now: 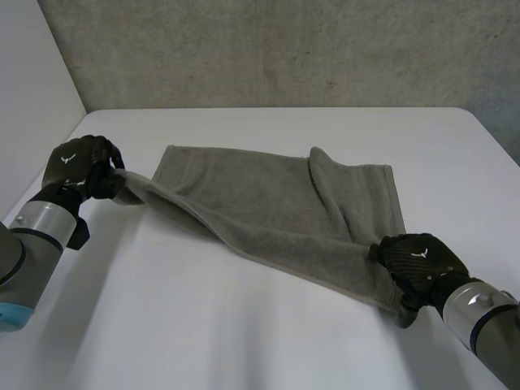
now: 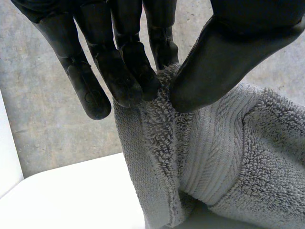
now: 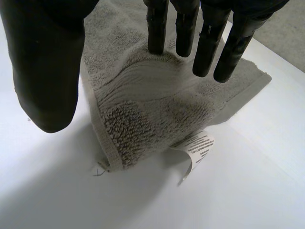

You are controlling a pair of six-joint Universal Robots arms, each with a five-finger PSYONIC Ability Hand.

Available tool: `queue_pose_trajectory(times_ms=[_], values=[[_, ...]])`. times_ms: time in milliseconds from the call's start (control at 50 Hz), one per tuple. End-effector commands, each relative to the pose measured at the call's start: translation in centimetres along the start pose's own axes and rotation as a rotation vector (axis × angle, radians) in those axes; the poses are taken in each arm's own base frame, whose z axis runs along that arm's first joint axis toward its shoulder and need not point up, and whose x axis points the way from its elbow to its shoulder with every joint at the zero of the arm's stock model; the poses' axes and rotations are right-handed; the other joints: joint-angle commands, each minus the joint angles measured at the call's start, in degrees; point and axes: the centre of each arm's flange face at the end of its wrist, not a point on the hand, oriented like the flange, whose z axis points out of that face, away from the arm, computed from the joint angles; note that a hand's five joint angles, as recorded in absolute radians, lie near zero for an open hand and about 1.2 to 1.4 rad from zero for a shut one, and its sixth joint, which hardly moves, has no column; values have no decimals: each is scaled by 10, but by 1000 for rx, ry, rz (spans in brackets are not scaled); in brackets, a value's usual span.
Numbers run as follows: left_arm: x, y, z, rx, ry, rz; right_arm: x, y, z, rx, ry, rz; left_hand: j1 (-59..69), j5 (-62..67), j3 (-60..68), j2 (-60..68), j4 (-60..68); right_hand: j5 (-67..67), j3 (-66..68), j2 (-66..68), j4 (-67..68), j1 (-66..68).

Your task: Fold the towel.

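Right hand (image 1: 416, 262): at the near right corner of the towel (image 1: 268, 203). Fingers are open over the cloth with the thumb well apart from them. I read this as an open hand, not a hold. The corner tip hangs below the hand and touches the white surface (image 1: 244, 333). A care label (image 3: 200, 145) curls out from under the corner tip.

Towel, near long edge: raised off the surface, running in a fairly straight line from one hand to the other.

Left hand (image 1: 81, 166): at the towel's near left corner. Nearly straight fingers (image 2: 128, 71) pinch the hem against the thumb, and the cloth drapes below.

Towel, far half: lies on the surface with the far edge flat. A loose ridge rises from the far right part toward the right hand.

Handling (judgement): thick terry, soft, limp and fairly light. It is neither slippery nor fragile, and it will sag wherever it is unsupported. The best holds are the corners, on the flat woven band by the hem, where both hands now are. The ridge would likely fold in as a crease unless it is drawn out.
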Motion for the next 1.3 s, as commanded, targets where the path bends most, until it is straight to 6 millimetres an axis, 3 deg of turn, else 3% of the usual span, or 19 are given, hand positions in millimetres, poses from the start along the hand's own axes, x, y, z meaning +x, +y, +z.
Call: queue_pose_trajectory(times_ms=[20, 480, 520, 560, 580, 600, 640, 680, 720, 740, 780, 800, 840, 940, 1020, 1040, 1140, 1220, 1300], values=[[2, 1, 0, -3, 5, 1, -2, 7, 7, 15, 10, -3, 66, 59, 27, 25, 18, 7, 20, 20, 20, 17], [2, 2, -1, -6, 6, -3, -5, 20, 31, 36, 22, -25, 66, 59, 27, 25, 18, 158, 171, 172, 171, 168], [2, 2, -1, -5, 6, -3, -4, 20, 32, 41, 27, -26, 66, 59, 27, 25, 18, 220, 233, 234, 233, 231], [2, 2, -1, -6, 6, -3, 0, 17, 33, 51, 41, -25, 66, 59, 27, 25, 18, 413, 426, 426, 426, 423], [2, 2, -1, -6, 6, -5, 0, 17, 33, 52, 41, -25, 66, 59, 27, 25, 18, 414, 427, 427, 427, 424], [2, 2, -1, -6, 6, -5, 2, 14, 34, 61, 47, -25, 66, 59, 27, 25, 18, 540, 553, 554, 553, 551], [2, 0, -1, -2, 5, -4, 5, 10, 35, 76, 55, -29, 66, 59, 27, 25, 18, 583, 596, 597, 596, 593], [1, -1, -1, 1, 2, -1, 12, 3, 35, 90, 72, -30, 66, 59, 27, 25, 18, 583, 596, 597, 596, 593], [1, -4, 0, 9, 3, 2, 26, -26, 27, 170, 121, -48, 66, 59, 27, 25, 18, 583, 596, 597, 596, 593], [2, -6, 0, 13, 5, 4, 26, -26, 27, 171, 121, -48, 66, 59, 27, 25, 18, 583, 596, 597, 596, 593], [5, -10, 0, 23, 11, 6, 39, -66, 5, 269, 162, -84, 66, 59, 27, 25, 18, 583, 596, 597, 596, 593], [6, -18, 0, 43, 14, 11, 39, -66, 5, 269, 162, -85, 66, 59, 27, 25, 18, 583, 596, 597, 596, 593], [8, -31, -2, 74, 18, 18, 52, -98, -12, 307, 188, -124, 66, 59, 27, 25, 18, 583, 596, 597, 596, 593], [13, -61, -8, 148, 27, 28, 58, -122, -24, 264, 158, -156, 66, 59, 27, 25, 18, 583, 596, 597, 596, 593], [17, -71, -14, 178, 33, 30, 56, -113, -10, 163, 105, -164, 66, 59, 27, 25, 18, 583, 596, 597, 596, 593], [17, -71, -14, 178, 33, 30, 54, -103, 1, 97, 79, -177, 66, 59, 27, 25, 18, 583, 596, 597, 596, 593], [16, -59, -17, 142, 31, 23, 48, -77, 26, 2, 28, -190, 66, 59, 27, 25, 18, 583, 596, 597, 596, 593], [12, -36, -15, 74, 20, 12, 45, -59, 44, 19, 42, -190, 66, 59, 27, 25, 18, 583, 596, 597, 596, 593], [10, -27, -13, 43, 13, 5, 47, -52, 49, 48, 71, -190, 66, 59, 27, 25, 18, 583, 596, 597, 596, 593]])
